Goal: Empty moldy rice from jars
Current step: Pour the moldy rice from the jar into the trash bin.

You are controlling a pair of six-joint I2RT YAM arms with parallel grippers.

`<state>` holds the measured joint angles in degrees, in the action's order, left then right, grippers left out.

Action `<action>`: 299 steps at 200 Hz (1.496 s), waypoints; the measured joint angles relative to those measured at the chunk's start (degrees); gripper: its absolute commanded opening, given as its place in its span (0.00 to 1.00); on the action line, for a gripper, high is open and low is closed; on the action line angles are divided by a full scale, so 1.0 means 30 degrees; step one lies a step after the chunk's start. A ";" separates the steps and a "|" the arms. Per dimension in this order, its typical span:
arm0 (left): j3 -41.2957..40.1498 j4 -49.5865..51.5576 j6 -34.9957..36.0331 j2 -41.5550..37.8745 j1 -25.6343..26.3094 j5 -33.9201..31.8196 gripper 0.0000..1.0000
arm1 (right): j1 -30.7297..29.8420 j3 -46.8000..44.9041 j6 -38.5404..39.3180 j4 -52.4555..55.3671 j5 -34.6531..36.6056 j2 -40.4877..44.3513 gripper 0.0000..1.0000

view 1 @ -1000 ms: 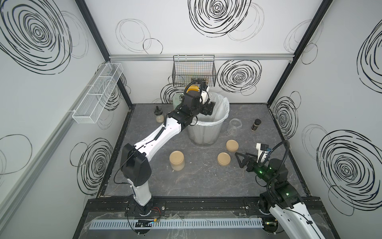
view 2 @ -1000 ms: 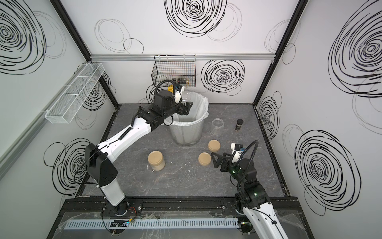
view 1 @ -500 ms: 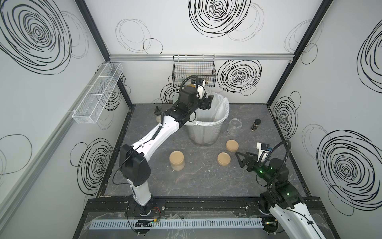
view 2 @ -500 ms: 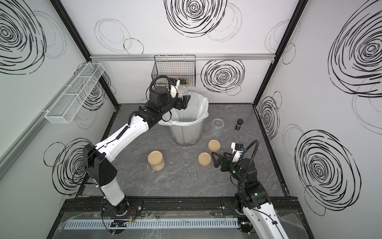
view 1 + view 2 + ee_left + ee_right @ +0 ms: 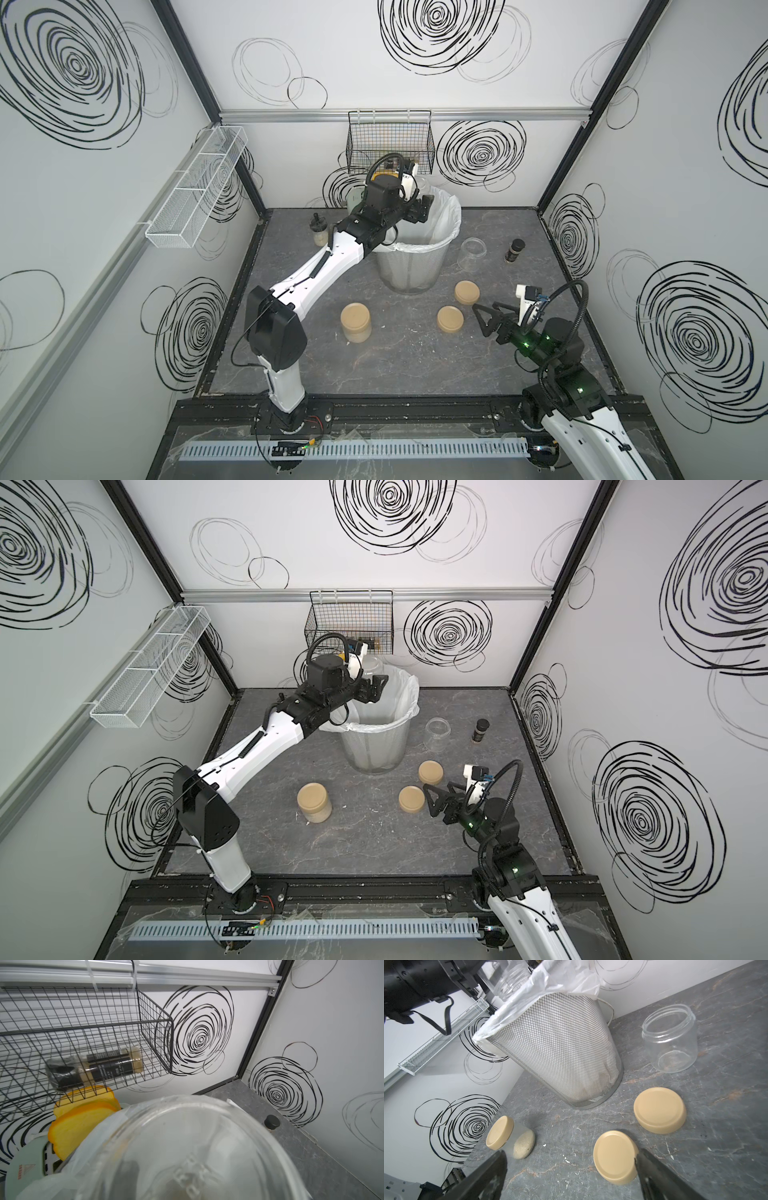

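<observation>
Centrally: mesh bin (image 5: 409, 266) with white liner (image 5: 449, 216). Left gripper (image 5: 417, 204) above bin rim, jaws clamped on lidless clear jar (image 5: 510, 980), tilted mouth-down over liner. Right gripper (image 5: 479, 320) in front of bin, toward right, jaws spread wide, holding nothing, just beside loose lid (image 5: 450, 318). Second lid (image 5: 466, 292) nearer bin. Lidded jar (image 5: 355, 322) upright in front of bin, toward left, moldy rice (image 5: 524, 1145) heaped inside. Empty open jar (image 5: 471, 253) upright, just right of bin.

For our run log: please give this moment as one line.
left gripper: held jar tipped over bin | right gripper: open by loose lid | empty jar: upright by bin | lidded jar: rice inside
</observation>
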<state>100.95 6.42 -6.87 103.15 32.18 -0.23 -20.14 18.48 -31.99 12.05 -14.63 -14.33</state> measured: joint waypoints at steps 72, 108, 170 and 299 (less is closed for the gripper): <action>-0.0831 -0.1137 -0.0073 -0.0321 -0.0102 0.0109 0.69 | 0.0000 0.0044 0.0175 -0.0204 0.0007 -0.0051 0.98; -0.0736 -0.0576 -0.0313 -0.0124 -0.0117 0.0313 0.67 | 0.0000 0.0080 0.0197 -0.0197 -0.0015 -0.0270 0.98; -0.1807 -0.1421 -0.0663 -0.1100 -0.0058 0.0415 0.68 | 0.0000 0.0117 0.0248 -0.0255 -0.0248 -0.0284 0.98; -0.6186 -0.5399 -0.6572 -0.5807 -0.0415 0.2863 0.69 | 0.0000 0.2397 0.2375 -0.5406 -0.3089 -0.4146 0.97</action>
<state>82.39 -9.78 -26.59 85.73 30.94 8.36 -20.14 25.67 -24.86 -4.16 -23.90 -26.76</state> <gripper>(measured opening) 0.890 0.990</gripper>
